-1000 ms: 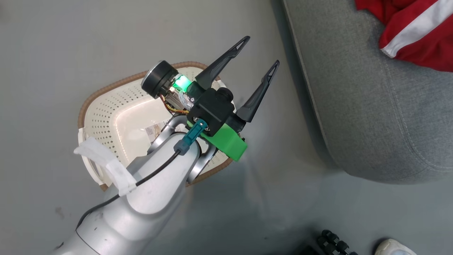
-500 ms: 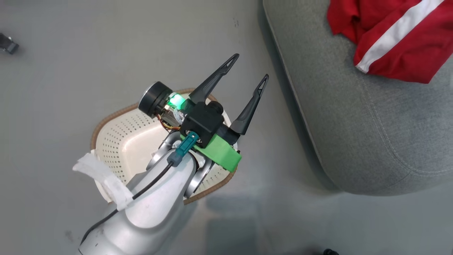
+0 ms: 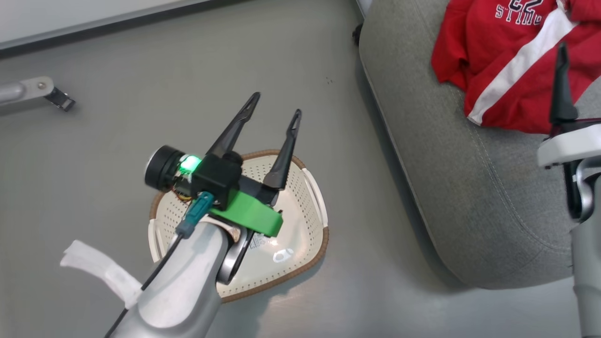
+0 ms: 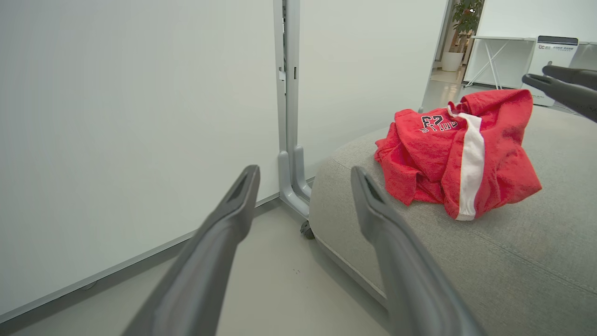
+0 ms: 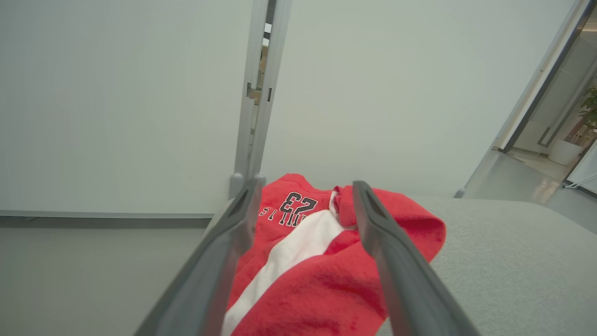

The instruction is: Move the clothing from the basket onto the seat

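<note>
Two sets of jaws, both spread, empty: right jaws beside the clothing [image 3: 497, 56] at the far-left corner of the seat [image 3: 469, 188]; left jaws above the bare basket [image 3: 305, 220].

Clothing [image 3: 469, 61] soft fleecy cloth; seat [image 3: 469, 197] matt woven fabric; basket [image 3: 305, 211] glossy perforated plastic.

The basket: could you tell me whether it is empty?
Empty where visible: the basket holds only its paper label; the left gripper hides part. The clothing lies on the seat.
</note>
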Robot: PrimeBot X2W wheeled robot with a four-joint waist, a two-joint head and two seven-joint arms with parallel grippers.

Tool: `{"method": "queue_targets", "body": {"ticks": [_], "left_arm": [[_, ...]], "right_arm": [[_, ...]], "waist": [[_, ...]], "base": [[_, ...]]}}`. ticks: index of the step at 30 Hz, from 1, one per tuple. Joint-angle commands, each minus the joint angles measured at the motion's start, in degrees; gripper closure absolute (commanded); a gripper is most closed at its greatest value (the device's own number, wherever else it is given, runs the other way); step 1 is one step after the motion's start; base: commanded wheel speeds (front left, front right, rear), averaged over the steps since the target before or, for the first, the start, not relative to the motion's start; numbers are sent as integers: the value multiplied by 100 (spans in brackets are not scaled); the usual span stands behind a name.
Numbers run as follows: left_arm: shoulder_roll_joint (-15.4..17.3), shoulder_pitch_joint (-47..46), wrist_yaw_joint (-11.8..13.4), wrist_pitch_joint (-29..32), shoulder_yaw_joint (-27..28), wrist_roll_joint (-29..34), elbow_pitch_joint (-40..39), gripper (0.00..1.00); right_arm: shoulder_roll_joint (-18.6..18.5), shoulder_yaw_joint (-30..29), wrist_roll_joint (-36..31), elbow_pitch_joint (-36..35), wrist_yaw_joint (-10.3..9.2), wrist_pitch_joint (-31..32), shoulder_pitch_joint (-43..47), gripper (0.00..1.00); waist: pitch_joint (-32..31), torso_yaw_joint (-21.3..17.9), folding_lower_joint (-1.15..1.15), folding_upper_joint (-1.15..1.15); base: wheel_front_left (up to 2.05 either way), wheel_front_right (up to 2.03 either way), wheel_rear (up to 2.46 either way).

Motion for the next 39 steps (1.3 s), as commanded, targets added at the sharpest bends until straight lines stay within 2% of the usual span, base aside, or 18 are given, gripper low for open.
{"method": "queue_targets", "body": {"ticks": [1,15,25,39], "left_arm": [[50,171,42,-1,100,-31,-38,0],[117,1117,97,-1,1338,-46,-327,0],[2,1643,-25,-2,2060,85,-401,0],[-111,2294,-157,-2,2784,301,-366,0]], "right_arm": [[40,73,58,-93,-6,-9,155,0],[545,798,294,-873,-5,-10,975,0],[722,815,290,-1181,-5,-9,1518,0],[840,789,370,-1428,-5,-9,2416,0]], "waist": [[-215,185,0,0],[-810,730,0,0],[-1177,1046,0,0],[-1544,1197,0,0]], "base": [[0,0,0],[0,0,0],[0,0,0],[0,0,0]]}}
